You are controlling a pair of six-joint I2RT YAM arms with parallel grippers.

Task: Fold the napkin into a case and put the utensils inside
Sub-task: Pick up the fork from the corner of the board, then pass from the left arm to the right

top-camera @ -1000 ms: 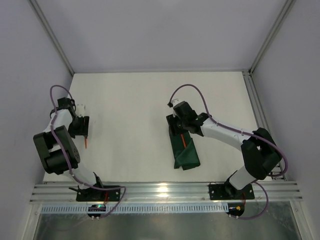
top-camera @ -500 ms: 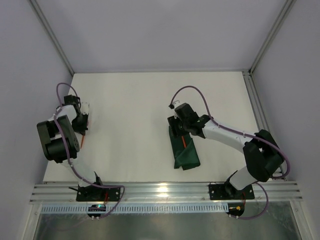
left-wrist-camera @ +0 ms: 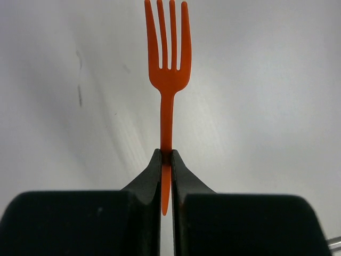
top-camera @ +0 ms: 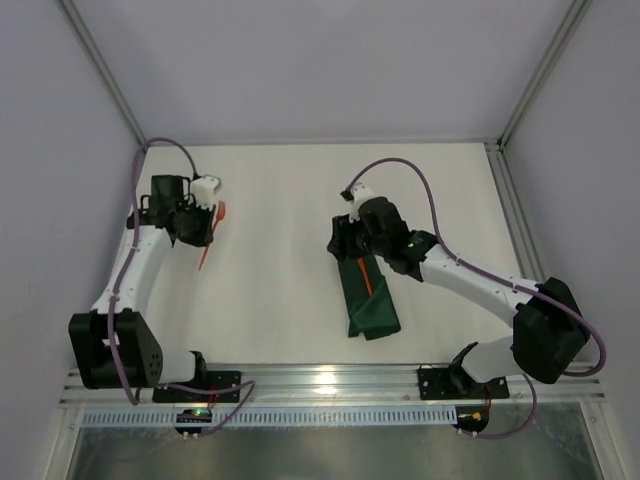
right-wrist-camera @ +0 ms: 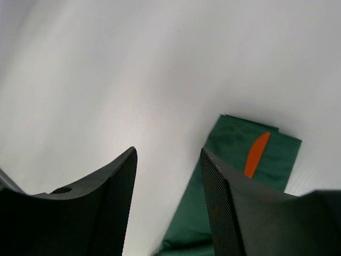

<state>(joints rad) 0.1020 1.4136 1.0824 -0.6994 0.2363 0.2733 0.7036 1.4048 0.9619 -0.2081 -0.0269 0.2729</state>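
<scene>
Pinching the fork by its thin handle, your left gripper is clamped tight, tines pointing ahead of it; the fork may swivel in transit. The case lies well off to its right, just below your parted, empty right gripper, which could snag the cloth.

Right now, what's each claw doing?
Left claw: closed on the orange fork.
Right claw: open, holding nothing.
</scene>
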